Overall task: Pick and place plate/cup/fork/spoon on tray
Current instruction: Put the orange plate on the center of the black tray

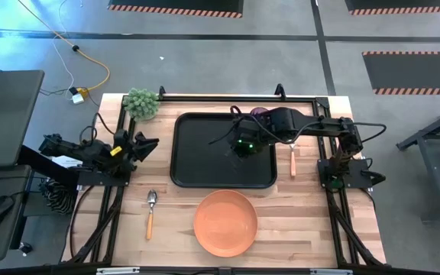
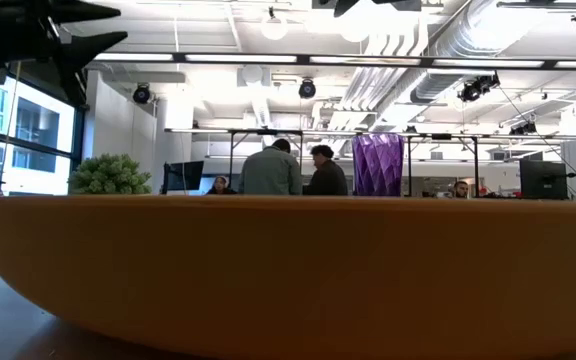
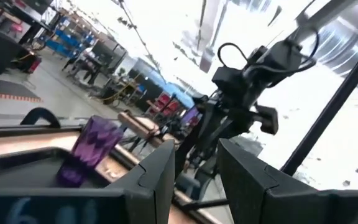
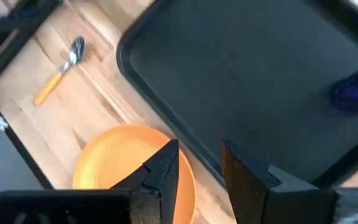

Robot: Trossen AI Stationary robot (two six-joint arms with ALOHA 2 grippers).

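The black tray (image 1: 205,153) lies mid-table. The purple cup (image 1: 260,113) stands in its far right corner, also visible in the left wrist view (image 3: 92,149). The orange plate (image 1: 225,222) rests on the table in front of the tray. The spoon (image 1: 151,212) lies left of the plate, and the fork (image 1: 293,159) lies right of the tray. My right gripper (image 4: 201,165) hangs open above the tray's right half, pointing down, with nothing between its fingers. My left gripper (image 3: 197,168) stands open at the table's left edge, beside the tray and clear of everything.
A small green plant (image 1: 141,102) sits at the table's far left corner. A black frame rail (image 1: 235,98) runs along the far edge. The plate's rim (image 2: 288,270) fills the low view. People stand in the room beyond the table.
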